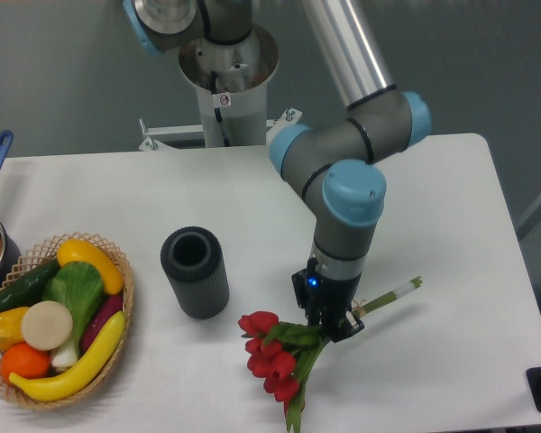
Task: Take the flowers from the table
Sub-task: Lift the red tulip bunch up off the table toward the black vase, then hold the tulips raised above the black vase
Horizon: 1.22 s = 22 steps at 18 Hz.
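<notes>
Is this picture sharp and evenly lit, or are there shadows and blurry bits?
In the fixed camera view the light is soft and even: only faint shadows lie on the table, beside the dark cylinder and under the flowers. The gripper and stems look slightly soft; there is no strong glare.

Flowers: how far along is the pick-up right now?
Done: the gripper has closed on the flowers at the stems, just behind the leaves. In hand: the bunch hangs from it, heads drooping lower left, stem end raised to the right. Whether it has fully cleared the table I cannot tell from this one view. Left: lift clear.
</notes>
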Available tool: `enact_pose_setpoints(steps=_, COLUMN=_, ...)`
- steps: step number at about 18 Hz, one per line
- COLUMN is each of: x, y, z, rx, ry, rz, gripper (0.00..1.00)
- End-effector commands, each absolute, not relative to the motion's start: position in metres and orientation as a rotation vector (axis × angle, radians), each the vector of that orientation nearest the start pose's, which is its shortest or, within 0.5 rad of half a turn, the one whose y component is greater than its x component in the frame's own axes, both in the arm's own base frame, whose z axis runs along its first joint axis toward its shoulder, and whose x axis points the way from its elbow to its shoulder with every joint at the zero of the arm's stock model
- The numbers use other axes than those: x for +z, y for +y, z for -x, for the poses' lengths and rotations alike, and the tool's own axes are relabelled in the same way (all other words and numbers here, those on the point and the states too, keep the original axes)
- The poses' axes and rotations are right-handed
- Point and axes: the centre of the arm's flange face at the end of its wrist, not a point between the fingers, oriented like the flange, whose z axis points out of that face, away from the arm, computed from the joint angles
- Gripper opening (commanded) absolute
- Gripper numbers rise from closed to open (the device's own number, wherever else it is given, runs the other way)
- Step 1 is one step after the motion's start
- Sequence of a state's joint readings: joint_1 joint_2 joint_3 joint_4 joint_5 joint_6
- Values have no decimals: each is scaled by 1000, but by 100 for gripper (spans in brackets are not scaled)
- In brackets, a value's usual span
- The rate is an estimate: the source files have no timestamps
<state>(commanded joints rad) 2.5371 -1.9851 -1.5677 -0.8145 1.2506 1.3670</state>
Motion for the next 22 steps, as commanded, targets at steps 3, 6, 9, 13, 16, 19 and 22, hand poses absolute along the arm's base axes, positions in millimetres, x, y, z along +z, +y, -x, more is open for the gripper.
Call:
enact_pose_setpoints(steps=3, x=369, y=510, z=448, rx=172, ry=472, rz=2488, gripper=34)
enact_pose_setpoints(steps=6, x=401, y=511, z=441, rx=58, ry=389, rz=2315, gripper=34)
enact_pose_setpoints(steps=9, x=425, y=508, z=430, rx=-5, ry=387, rz=2190, gripper=34)
enact_pose_setpoints(steps=13, x=443, y=490, z=424, rx=-140, ry=352, rz=1989, gripper=34)
enact_pose_setpoints(steps=16, x=449, y=474, z=427, rx=-228, ry=291, rz=1883, gripper=34)
enact_pose_setpoints(steps=19, x=448, y=464, z=426, rx=-230, ry=275, rz=1876, gripper=34)
enact_pose_setpoints(steps=22, x=452, y=462, z=424, rx=-226, ry=276, rz=1874, gripper=34)
